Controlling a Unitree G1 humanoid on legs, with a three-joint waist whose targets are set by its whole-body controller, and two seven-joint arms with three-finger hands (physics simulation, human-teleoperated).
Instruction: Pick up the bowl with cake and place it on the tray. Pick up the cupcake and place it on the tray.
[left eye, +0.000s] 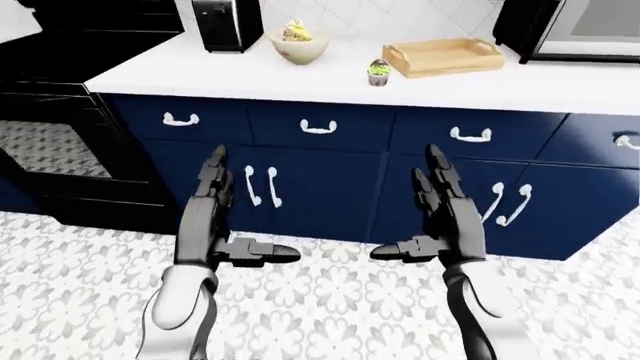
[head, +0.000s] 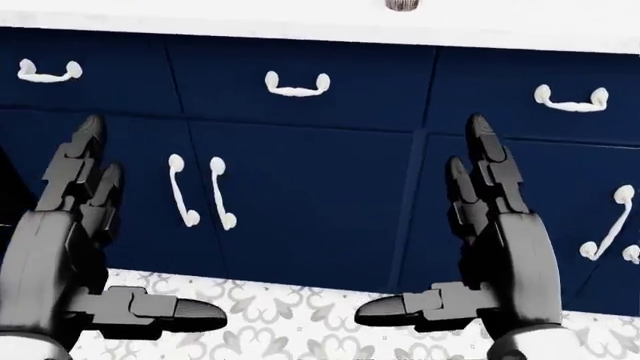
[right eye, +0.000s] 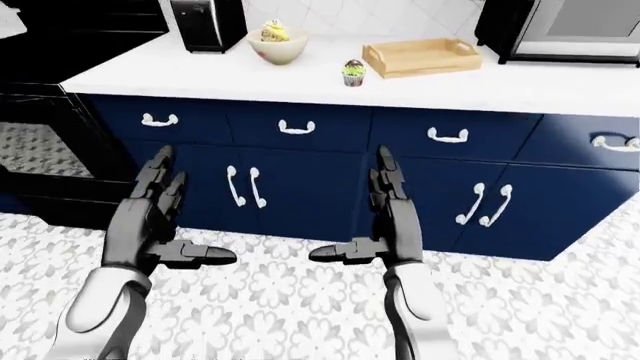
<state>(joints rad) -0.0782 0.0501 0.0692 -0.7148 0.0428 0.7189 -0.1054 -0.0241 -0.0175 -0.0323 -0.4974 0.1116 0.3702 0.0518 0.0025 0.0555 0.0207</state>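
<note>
**On the white counter, bowl and cupcake wait untouched**

Above blue cabinets (left eye: 320, 180), a pale, smooth, rounded bowl with cake (left eye: 299, 43) is seen left of the cupcake (left eye: 378, 73), and a flat wooden tray (left eye: 442, 56) lies just right of it. The bowl is judged stiff, light and slippery, best taken at its rim; the cupcake soft, best held by its wrapper. Left hand (left eye: 215, 225) and right hand (left eye: 445, 221) are held low, fingers spread, empty.
</note>
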